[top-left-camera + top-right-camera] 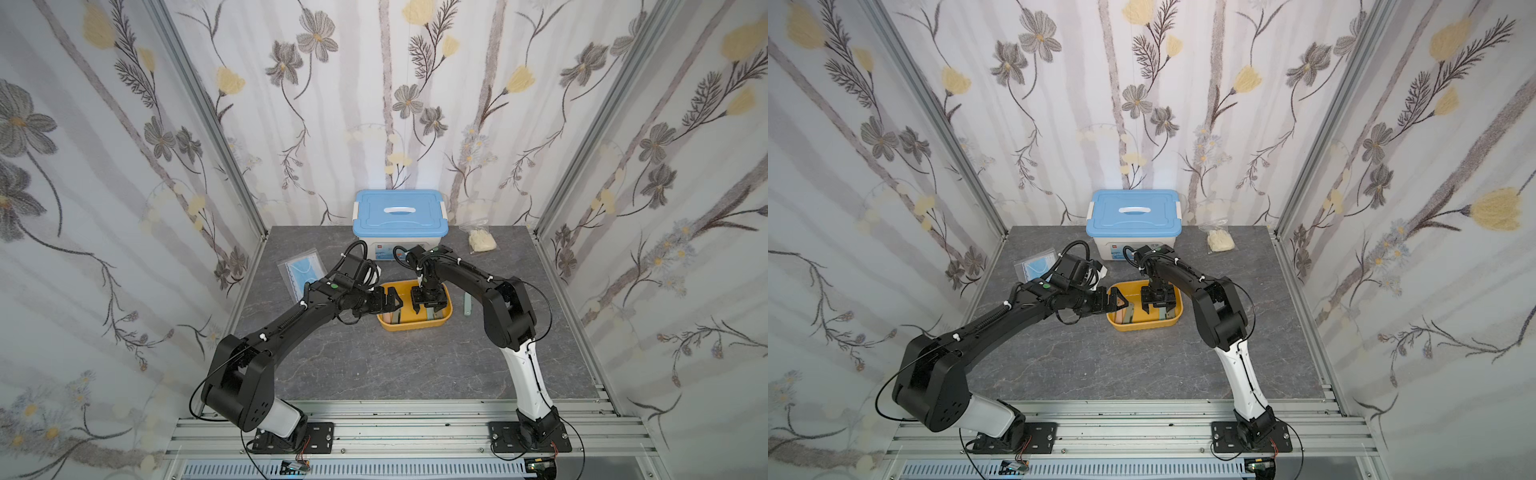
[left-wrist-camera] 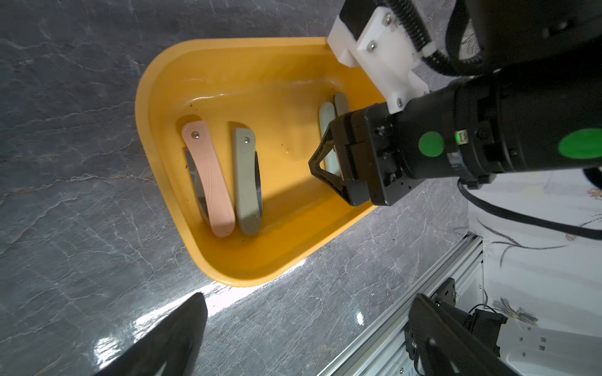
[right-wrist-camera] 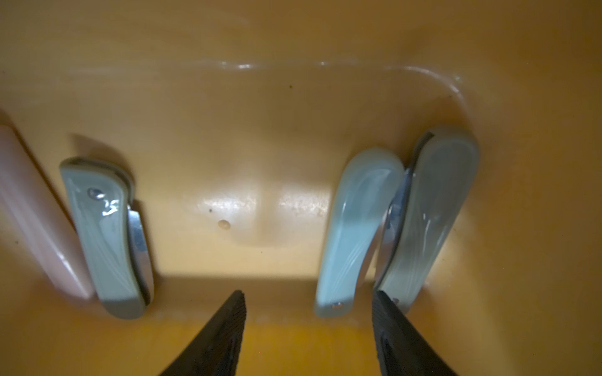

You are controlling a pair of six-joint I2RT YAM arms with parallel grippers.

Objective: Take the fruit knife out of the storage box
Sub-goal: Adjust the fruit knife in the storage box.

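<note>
Right gripper [image 3: 308, 294] set low inside storage box [image 2: 228, 45], jaws part spread, placed astride pivot end of pale blue fruit knife [image 3: 355, 228]. Gap seen between knife and one finger [image 3: 224, 332], so no grip judged yet. Knife folded, laid flat in right half of box, touched alongside by grey-green knife [image 3: 430, 211]; crowding likely why end is taken. Pink knife [image 2: 208, 182] and second grey-green knife [image 2: 247, 182] laid at left. Left gripper [image 1: 391, 302] held wide, empty, at left rim, probably placed for steadying box. Blue-lidded box [image 1: 399, 216] stood far behind.

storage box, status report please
Left claw open, hovering by storage box. Right claw open inside it, straddling pale blue knife. Grey-green knife tight alongside.
</note>
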